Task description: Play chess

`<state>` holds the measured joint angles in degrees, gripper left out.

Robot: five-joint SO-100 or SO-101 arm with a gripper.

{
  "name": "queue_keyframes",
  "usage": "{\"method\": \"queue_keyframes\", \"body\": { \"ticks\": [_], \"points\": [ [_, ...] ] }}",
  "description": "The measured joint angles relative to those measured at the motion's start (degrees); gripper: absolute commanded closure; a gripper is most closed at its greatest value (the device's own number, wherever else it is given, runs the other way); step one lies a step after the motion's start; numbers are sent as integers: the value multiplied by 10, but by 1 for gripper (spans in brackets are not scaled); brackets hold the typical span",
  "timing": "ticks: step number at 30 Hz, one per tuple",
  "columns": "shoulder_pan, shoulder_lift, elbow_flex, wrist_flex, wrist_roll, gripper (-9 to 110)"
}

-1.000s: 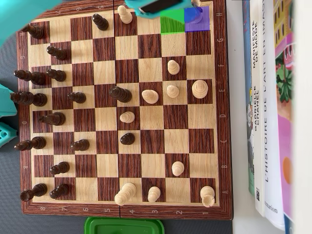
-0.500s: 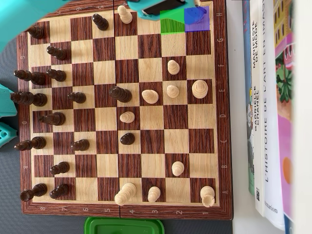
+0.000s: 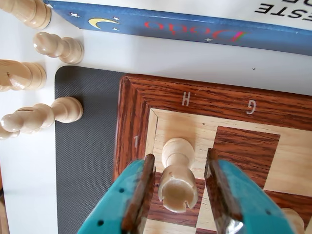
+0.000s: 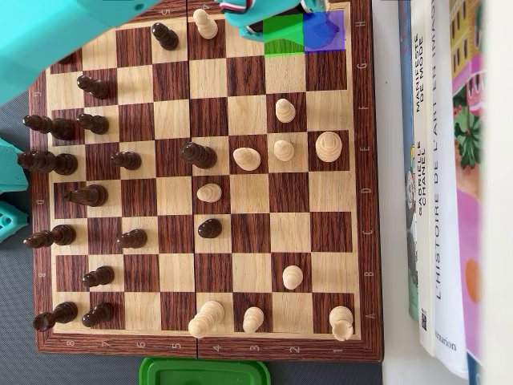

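In the wrist view a white rook (image 3: 176,187) stands on the light corner square by the marks H and 1 of the wooden chessboard (image 3: 161,92). My gripper (image 3: 179,158) is open, its teal jaws on either side of the rook with a gap on each side. In the overhead view the teal gripper (image 4: 256,18) reaches in at the board's top edge (image 4: 365,200). Green and blue patches cover the two squares there, so the rook is hidden. Dark pieces stand mostly on the left and white pieces on the right.
Several white pieces (image 3: 58,47) lie off the board on the table beside a grey mat (image 3: 83,146). A blue book (image 3: 195,24) lies past the board's edge. Books (image 4: 441,160) lie along the board's right side. A green box (image 4: 204,373) sits below it.
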<state>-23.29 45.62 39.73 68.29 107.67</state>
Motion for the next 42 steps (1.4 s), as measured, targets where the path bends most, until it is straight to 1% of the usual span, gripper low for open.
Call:
{"method": "queue_keyframes", "body": {
  "ticks": [5, 9, 25, 29, 42],
  "points": [
    [0, 0, 0, 0, 0, 86],
    [0, 0, 0, 0, 0, 90],
    [0, 0, 0, 0, 0, 91],
    [0, 0, 0, 0, 0, 94],
    [0, 4, 0, 12, 0, 93]
  ]
}}
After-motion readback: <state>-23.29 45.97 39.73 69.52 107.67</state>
